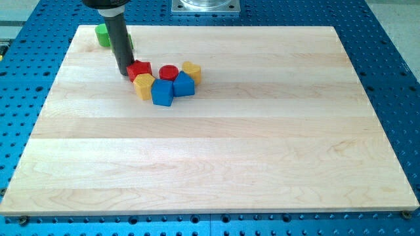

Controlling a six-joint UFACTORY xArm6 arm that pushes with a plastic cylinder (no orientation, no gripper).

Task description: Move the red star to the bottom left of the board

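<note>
The red star [140, 69] lies on the wooden board [216, 151] in the upper left part of the view, at the left end of a tight cluster of blocks. My tip [125, 72] rests on the board right against the star's left edge. Touching the star are a yellow block [144, 86] just below it and a red cylinder [168, 72] to its right. A blue cube [162, 92] and a second blue block [184, 84] sit below and right of those. Another yellow block [191, 70] is at the cluster's right end.
A green block [104, 35] sits near the board's top left corner, partly hidden behind the rod. The board lies on a blue perforated table [394, 65]. A metal mount [205, 6] stands at the view's top centre.
</note>
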